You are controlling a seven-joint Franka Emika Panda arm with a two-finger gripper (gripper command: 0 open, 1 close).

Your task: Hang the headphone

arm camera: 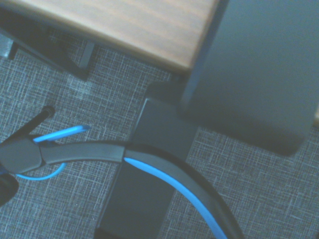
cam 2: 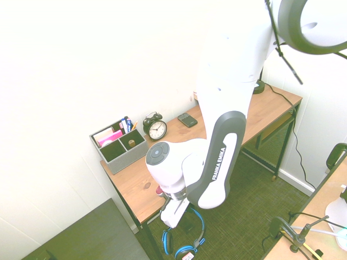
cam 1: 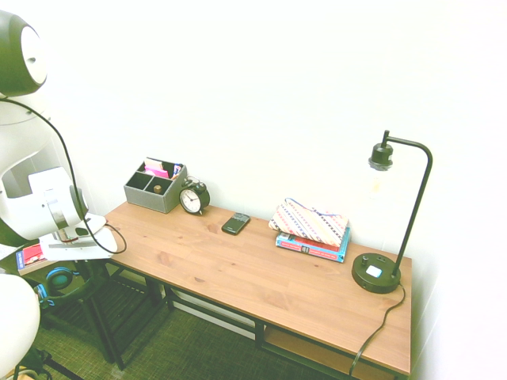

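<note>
The headphone (cam 2: 201, 223) hangs in the air just off the desk's near end, above the carpet. Its black and blue headband curves down to two blue-rimmed ear cups. My gripper (cam 2: 174, 220) points down right above it, shut on the headband; the white hand hides the fingertips. In the first exterior view the gripper (cam 1: 65, 236) stands at the desk's left end, with a blue ear cup of the headphone (cam 1: 57, 279) below it. Close up in the wrist view, the headphone (arm camera: 164, 174) shows as a dark band with a blue stripe over grey carpet.
The wooden desk (cam 1: 261, 269) carries a grey organizer box (cam 1: 154, 188), a black alarm clock (cam 1: 192, 198), a black phone (cam 1: 235, 223), a stack of books (cam 1: 313, 245) and a black lamp (cam 1: 379, 273). A dark panel (cam 2: 92, 238) stands by the desk's end.
</note>
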